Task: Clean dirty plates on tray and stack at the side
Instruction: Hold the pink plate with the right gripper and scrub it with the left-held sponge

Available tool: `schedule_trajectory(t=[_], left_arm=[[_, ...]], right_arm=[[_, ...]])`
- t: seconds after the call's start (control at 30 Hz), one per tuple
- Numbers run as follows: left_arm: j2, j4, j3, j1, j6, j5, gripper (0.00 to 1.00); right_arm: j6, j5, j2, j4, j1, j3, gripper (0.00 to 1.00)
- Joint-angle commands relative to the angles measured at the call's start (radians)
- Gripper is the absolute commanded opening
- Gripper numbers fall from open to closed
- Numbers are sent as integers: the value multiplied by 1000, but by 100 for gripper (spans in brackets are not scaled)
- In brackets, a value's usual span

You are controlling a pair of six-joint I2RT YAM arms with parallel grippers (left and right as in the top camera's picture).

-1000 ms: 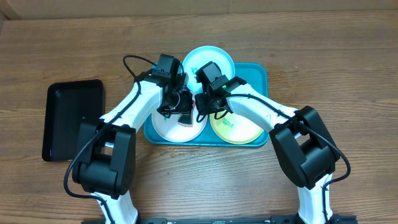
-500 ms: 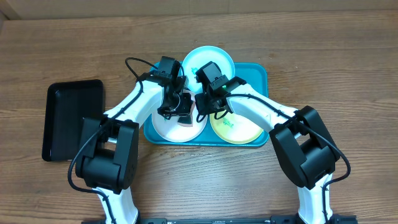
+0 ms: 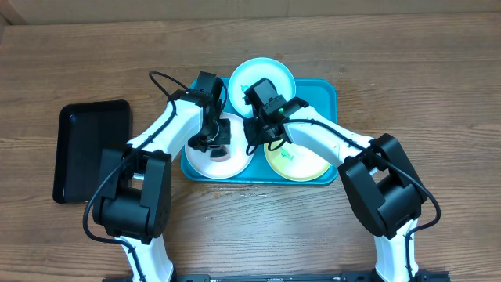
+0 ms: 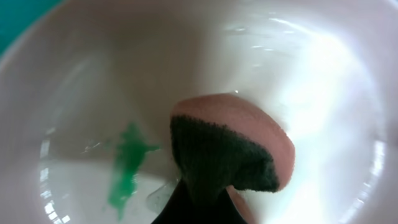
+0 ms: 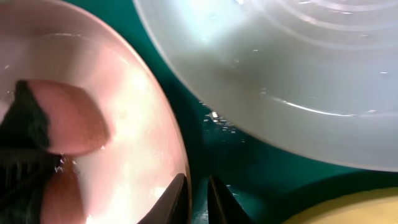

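Scrubbing the white plate [image 4: 298, 74]: left hand [image 3: 210, 141], closed on a pink-and-green sponge [image 4: 227, 146], presses inside it; right hand [image 5: 198, 196] pinches its rim. Next, probably sweep onto the green smear [image 4: 127, 165].

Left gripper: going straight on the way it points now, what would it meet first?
The white plate. The left gripper points down into it, its sponge apparently already on the surface, beside a green smear.

A wooden table [image 3: 407, 70] fills the overhead view, its brown grain running left to right with darker streaks. A pale beige strip [image 3: 313, 6] lies along its far edge. A black tray [image 3: 90, 149] sits at the left. The light is even, and shadows are faint.
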Motion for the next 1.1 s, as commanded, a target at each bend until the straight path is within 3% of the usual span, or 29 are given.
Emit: schedule_trajectory(t=[0.0, 0.23, 0.43, 0.77, 1.0, 1.07], left_arm=[[18, -34, -13, 25, -40, -315, 4], [18, -48, 2, 24, -40, -478, 4], [18, -83, 75, 24, -59, -495, 4], [25, 8, 74, 23, -74, 11, 4], [26, 8, 37, 10, -38, 111, 4], [26, -9, 37, 10, -9, 103, 12]], right_arm=[[4, 18, 3, -2, -3, -8, 14], [3, 21, 3, -2, -3, -8, 14], [4, 21, 3, 0, -3, -8, 14], [4, 21, 3, 2, -3, -8, 14], [3, 21, 3, 4, -3, -8, 14], [3, 21, 3, 5, -3, -8, 14]])
